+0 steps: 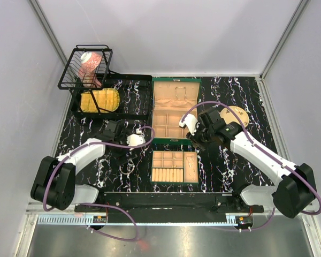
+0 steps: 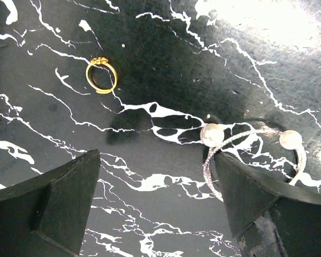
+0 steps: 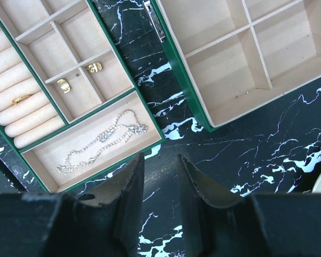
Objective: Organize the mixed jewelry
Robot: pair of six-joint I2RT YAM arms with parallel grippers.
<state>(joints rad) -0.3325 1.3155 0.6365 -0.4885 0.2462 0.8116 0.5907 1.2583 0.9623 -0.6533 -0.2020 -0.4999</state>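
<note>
Left wrist view: the left pincer (image 2: 155, 158) is spread wide above a black tabletop veined in white (image 2: 166, 64), with nothing between its fingers. A thin silver open bangle with a pearl at each end (image 2: 212, 134) lies at the right fingertip, partly hidden behind it; whether they touch cannot be told. A small gold ring (image 2: 101, 76) lies farther out, well apart from the bangle, with bare tabletop all round. Right wrist view: the right pincer (image 3: 159, 160) shows a narrow gap and grips nothing, over the table strip between a green tray with beige compartments (image 3: 48, 51) and a green box lined in beige (image 3: 219, 59). A sparkling silver chain (image 3: 101, 142) lies in the tray's nearest compartment, with small gold pieces (image 3: 63, 85) in cells beyond it.
</note>
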